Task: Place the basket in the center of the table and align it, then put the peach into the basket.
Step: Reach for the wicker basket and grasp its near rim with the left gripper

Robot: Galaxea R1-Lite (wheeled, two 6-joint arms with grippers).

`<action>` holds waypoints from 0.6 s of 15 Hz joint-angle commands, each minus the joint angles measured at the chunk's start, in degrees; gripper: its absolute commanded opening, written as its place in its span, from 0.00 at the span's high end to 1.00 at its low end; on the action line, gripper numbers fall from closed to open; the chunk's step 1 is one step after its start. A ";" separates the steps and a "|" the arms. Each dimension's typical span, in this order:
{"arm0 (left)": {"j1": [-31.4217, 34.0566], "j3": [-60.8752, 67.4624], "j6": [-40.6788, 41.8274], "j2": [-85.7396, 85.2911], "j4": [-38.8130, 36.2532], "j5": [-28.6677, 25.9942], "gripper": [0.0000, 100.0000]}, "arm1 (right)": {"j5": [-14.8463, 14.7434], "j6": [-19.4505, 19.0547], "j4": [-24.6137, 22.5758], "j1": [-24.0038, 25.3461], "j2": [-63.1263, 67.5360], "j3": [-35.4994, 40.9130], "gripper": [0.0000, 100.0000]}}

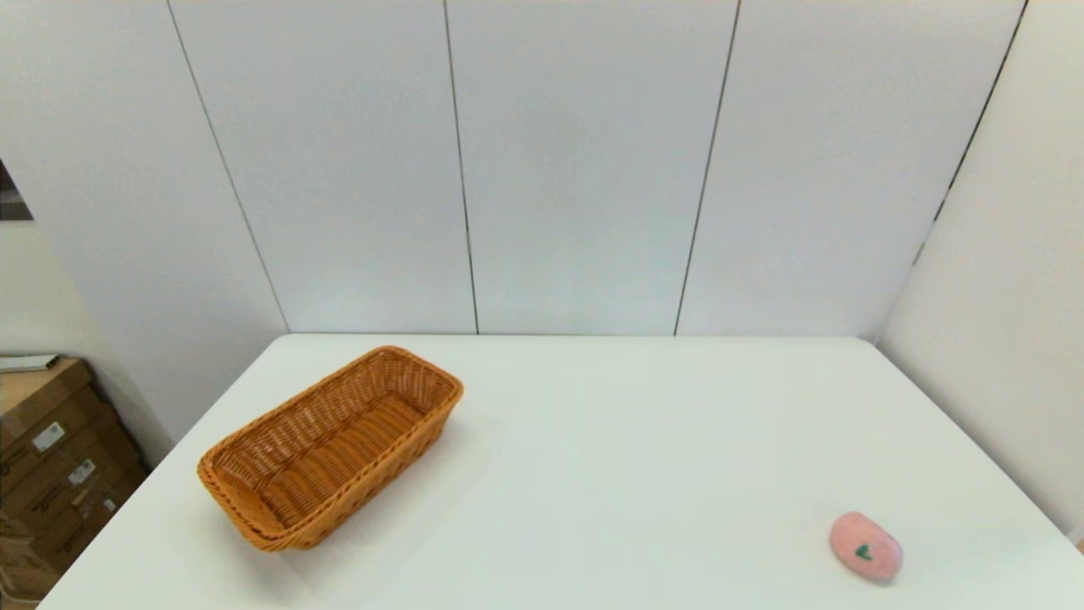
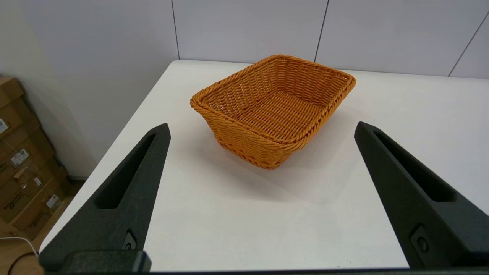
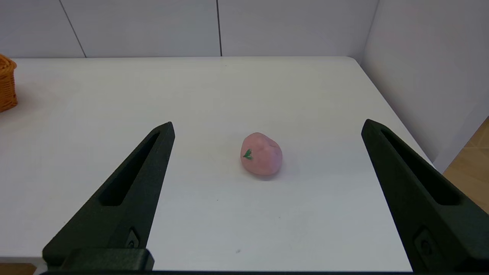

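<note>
I'm seeing the basket (image 1: 330, 449) sitting askew on the left part of the table (image 1: 610, 440), lying ahead of my left gripper (image 2: 261, 128), whose fingers are standing wide apart and touching nothing. The peach (image 1: 865, 546) is resting near the table's right front corner, well apart from the basket. It is lying just ahead of my right gripper (image 3: 267, 126), whose fingers are also spread wide and empty.

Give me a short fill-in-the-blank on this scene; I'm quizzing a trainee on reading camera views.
1. The basket lies on the robot's ____ side of the table.
2. The basket holds ____.
3. The peach bears a small ____ leaf mark.
4. Both the left gripper and the right gripper have fingers spread ____.

Missing words: left; nothing; green; open
</note>
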 commanded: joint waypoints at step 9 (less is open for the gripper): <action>0.01 0.00 1.30 -0.11 -0.10 0.13 0.00 | -0.02 0.05 0.01 0.02 -0.01 0.00 0.00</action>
